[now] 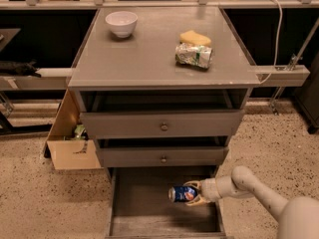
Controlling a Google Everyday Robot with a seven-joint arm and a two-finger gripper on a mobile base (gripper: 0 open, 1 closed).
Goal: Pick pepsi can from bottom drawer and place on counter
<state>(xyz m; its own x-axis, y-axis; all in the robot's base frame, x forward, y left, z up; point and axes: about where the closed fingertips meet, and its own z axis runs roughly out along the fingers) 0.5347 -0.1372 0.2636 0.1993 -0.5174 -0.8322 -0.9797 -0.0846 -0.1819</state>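
Note:
The pepsi can (182, 193) is blue with a round logo and lies sideways, held just above the floor of the open bottom drawer (144, 208). My gripper (193, 193) reaches in from the right and is shut on the can's right end. The arm runs off to the lower right. The counter (144, 54) is the grey cabinet top above the two shut upper drawers.
On the counter stand a white bowl (121, 23), a yellow sponge (195, 37) and a green-and-white foil snack bag (193, 55). An open cardboard box (70, 143) sits on the floor left of the cabinet. Speckled floor lies on both sides.

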